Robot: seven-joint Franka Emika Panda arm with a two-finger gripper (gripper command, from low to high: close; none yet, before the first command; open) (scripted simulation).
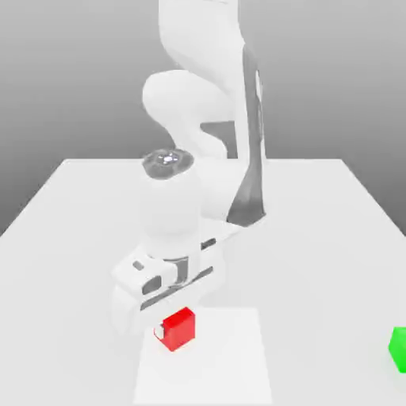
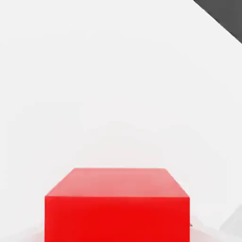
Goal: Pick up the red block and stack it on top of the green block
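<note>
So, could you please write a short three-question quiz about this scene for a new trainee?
1. True or false: the red block already sits on the green block.
2. The gripper is: A) open above the green block, B) shut on the red block.
3. Toward which side of the exterior view does the green block lie from the red one?

Key: 1 false; 2 B; 3 the right, at the picture's edge.

Item count: one red block (image 1: 178,328) (image 2: 117,205); one green block (image 1: 399,349), at the exterior view's right edge. Blocks in total: two. One white table (image 1: 317,230) carries both. One robot arm (image 1: 202,103) is present, fitted with one claw (image 1: 162,329).
</note>
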